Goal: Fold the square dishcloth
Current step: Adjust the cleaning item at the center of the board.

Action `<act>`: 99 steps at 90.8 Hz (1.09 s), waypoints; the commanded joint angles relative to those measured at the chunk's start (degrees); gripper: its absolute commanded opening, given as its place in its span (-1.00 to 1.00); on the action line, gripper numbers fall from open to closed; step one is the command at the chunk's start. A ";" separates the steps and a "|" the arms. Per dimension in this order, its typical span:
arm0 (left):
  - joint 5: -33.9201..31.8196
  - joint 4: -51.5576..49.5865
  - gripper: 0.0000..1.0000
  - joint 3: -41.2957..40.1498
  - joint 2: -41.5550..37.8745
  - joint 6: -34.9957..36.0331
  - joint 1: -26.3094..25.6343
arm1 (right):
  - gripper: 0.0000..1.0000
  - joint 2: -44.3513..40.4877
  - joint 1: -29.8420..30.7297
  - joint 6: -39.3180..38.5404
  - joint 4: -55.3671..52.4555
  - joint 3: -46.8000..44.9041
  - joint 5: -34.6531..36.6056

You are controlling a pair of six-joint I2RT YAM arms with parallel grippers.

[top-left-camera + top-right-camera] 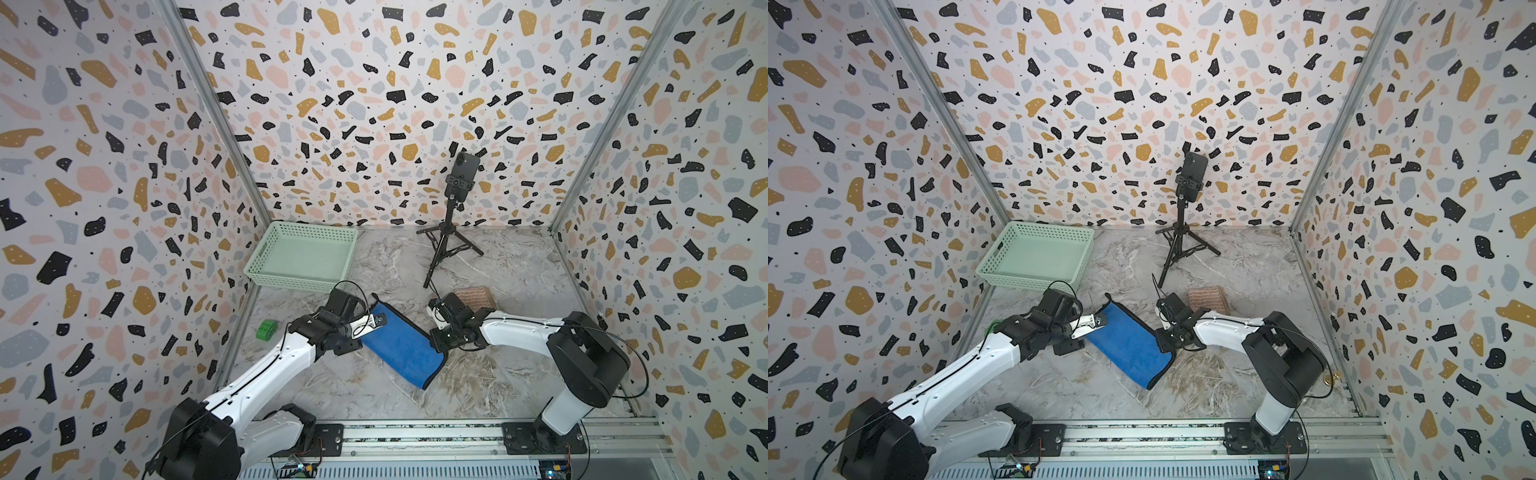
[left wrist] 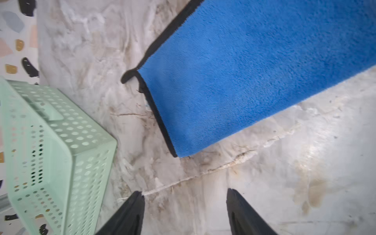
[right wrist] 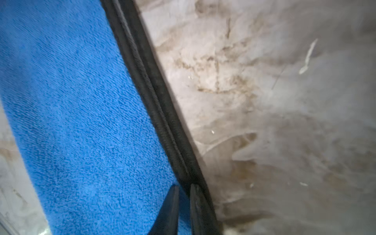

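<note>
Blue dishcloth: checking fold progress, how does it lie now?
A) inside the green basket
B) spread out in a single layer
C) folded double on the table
C: the blue dishcloth lies as a long rectangle on the table, with two black hems stacked along one edge.

No text, label, brand, number or sign can be read in any of the views.
</note>
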 commanded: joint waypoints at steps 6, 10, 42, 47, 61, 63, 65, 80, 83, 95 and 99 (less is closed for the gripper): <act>1.26 1.77 0.28 -1.61 6.05 -2.46 0.18 | -0.75 -1.51 0.29 1.98 0.87 -5.37 -0.12; 0.21 2.95 0.26 -0.89 8.46 -3.10 -0.04 | -0.77 -2.03 0.36 2.53 1.25 -6.77 -0.38; -10.59 13.52 0.20 4.13 27.39 -0.48 -1.01 | -0.86 -9.05 4.54 9.37 7.26 -19.03 -1.68; -11.27 15.41 0.21 5.02 29.47 0.07 -1.09 | -0.88 -10.18 5.90 10.99 8.39 -20.71 -1.54; -13.84 18.78 0.20 9.15 35.15 0.61 -2.16 | -0.93 -13.14 10.00 16.09 13.97 -24.95 0.28; -14.01 19.35 0.20 9.67 35.74 0.73 -2.45 | -0.93 -13.25 10.69 16.94 14.80 -25.46 0.31; -14.05 19.91 0.20 10.17 36.28 0.92 -2.69 | -0.93 -13.30 11.30 17.76 16.21 -26.01 0.47; -14.87 25.79 0.24 13.70 40.14 2.18 -5.00 | -0.94 -11.51 16.83 23.41 24.81 -28.29 0.65; -15.19 27.03 0.24 14.35 40.97 2.19 -5.38 | -0.93 -10.95 18.55 24.14 26.96 -28.41 0.31; -15.26 31.38 0.27 16.69 42.53 2.00 -5.73 | -0.88 -10.71 19.88 26.79 32.95 -29.35 -3.40; -14.86 32.49 0.28 16.52 41.91 2.24 -5.74 | -0.85 -12.42 19.82 26.18 31.31 -29.14 -3.36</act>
